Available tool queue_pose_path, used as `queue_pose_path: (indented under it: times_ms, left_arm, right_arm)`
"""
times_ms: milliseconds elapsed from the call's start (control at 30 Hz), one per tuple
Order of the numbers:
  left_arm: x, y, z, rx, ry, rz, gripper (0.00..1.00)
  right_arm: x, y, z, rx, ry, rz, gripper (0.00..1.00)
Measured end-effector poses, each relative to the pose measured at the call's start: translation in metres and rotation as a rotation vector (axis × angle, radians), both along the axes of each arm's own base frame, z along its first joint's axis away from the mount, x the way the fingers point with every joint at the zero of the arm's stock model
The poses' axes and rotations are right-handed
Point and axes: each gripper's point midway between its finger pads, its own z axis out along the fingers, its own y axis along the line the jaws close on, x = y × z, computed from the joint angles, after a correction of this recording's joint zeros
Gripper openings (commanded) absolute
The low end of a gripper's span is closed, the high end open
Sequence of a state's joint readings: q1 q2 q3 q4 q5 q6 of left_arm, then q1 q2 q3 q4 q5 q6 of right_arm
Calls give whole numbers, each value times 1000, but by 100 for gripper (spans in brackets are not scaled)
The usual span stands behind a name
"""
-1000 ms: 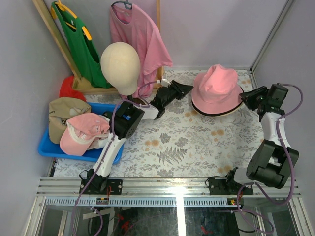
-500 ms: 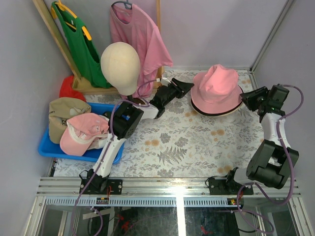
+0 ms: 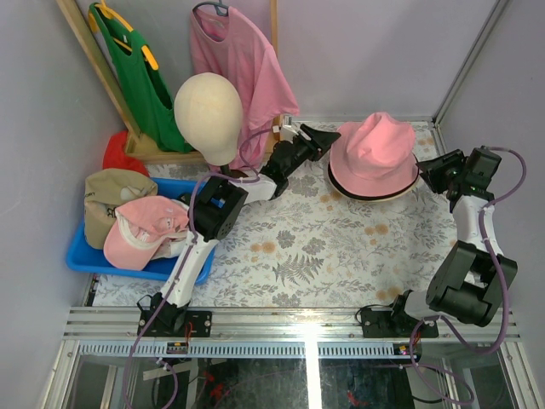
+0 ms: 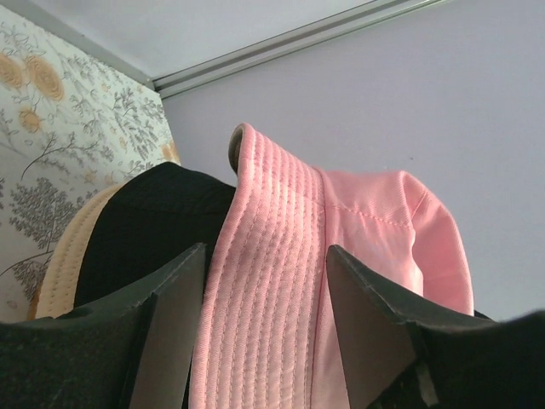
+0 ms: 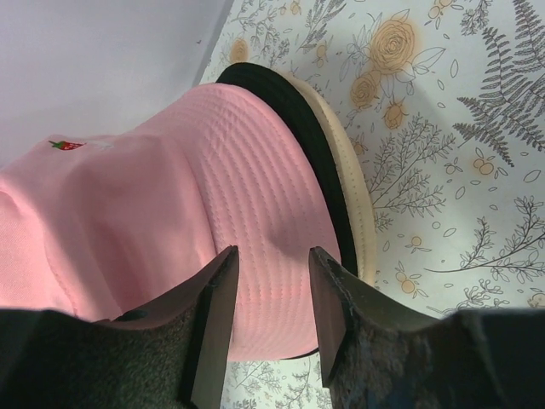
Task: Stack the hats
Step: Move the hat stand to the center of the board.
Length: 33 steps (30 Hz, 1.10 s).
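From above, the bucket hat (image 3: 375, 153) sits between my left gripper (image 3: 326, 136) and right gripper (image 3: 424, 170); the pink cap (image 3: 145, 226) lies well left of it. Left wrist: fingers (image 4: 174, 324) apart, the hat's edge between them. Right wrist: fingers (image 5: 213, 324) apart either side of it. I judge this hat placed; next, reach for the cap

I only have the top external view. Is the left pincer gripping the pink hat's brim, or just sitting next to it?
Observer: The left wrist view shows the left pincer open. The brim of the pink bucket hat lies between its fingers and does not look squeezed.
Operator: What's under the pink one?
Observer: A black hat, with a tan brim showing below it.
Operator: And the other side?
Observer: The right pincer is open too, with its fingers either side of the pink brim.
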<state>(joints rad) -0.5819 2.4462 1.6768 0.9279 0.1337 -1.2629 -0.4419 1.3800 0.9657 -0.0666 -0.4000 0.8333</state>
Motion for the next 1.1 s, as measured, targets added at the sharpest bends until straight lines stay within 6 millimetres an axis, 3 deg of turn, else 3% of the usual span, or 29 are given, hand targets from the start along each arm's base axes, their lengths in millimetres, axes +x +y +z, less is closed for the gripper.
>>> queue_pose_path:
  times_ms: [167, 400, 1100]
  left_arm:
    - [5, -3, 5, -11, -18, -1, 45]
    - [5, -5, -9, -4, 1, -9, 30]
    - [5, -6, -14, 1, 5, -15, 23]
  right_arm:
    - [1, -4, -8, -5, 21, -11, 47]
    - [2, -7, -20, 2, 47, -14, 47]
    - [14, -7, -32, 41, 31, -6, 51]
